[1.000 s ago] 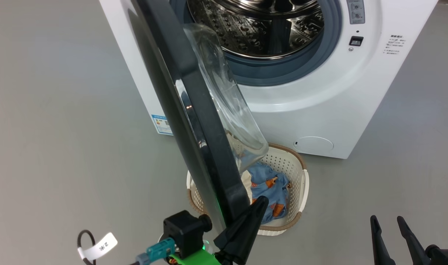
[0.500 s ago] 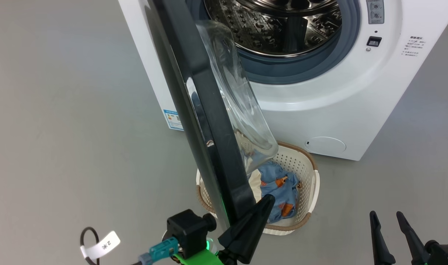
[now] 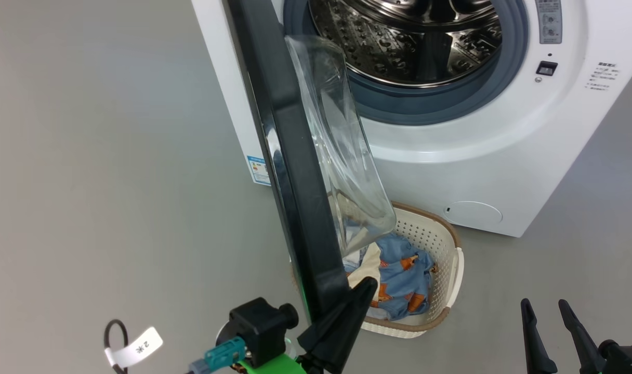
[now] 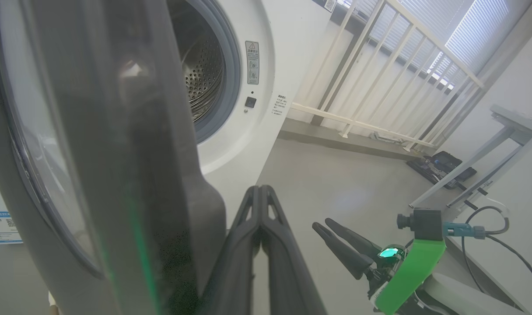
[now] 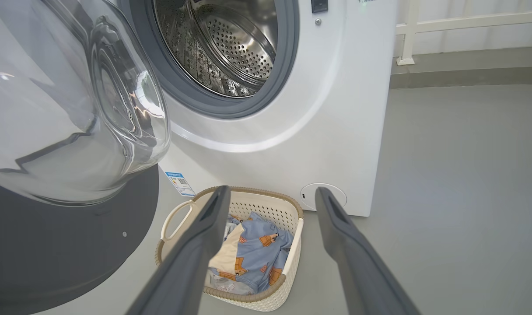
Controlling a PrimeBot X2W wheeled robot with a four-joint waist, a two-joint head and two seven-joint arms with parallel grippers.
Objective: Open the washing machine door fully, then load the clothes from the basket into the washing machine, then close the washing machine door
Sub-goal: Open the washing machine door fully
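Observation:
The white washing machine (image 3: 477, 156) shows its steel drum (image 3: 415, 47). Its black washing machine door (image 3: 290, 171) stands out edge-on towards me, glass bowl (image 3: 342, 156) facing the drum. My left gripper (image 3: 368, 283) is shut, its tip against the inner side of the door's lower edge, also seen in the left wrist view (image 4: 259, 190). The cream basket (image 3: 453, 270) sits on the floor under the door, holding the light blue printed clothes (image 3: 402, 275). My right gripper (image 3: 544, 304) hangs open and empty, right of the basket, pointing level towards the machine's lower front.
Grey floor (image 3: 87, 182) lies open to the left of the door and to the right of the machine. A white railing (image 4: 379, 87) runs behind the machine's right side. A pale table frame (image 4: 502, 140) and a dark case (image 4: 441, 164) stand farther right.
The head camera has shifted, so the whole picture slid right. The door stands slightly farther out from the machine and hides the basket's left side. My left gripper stays at its edge.

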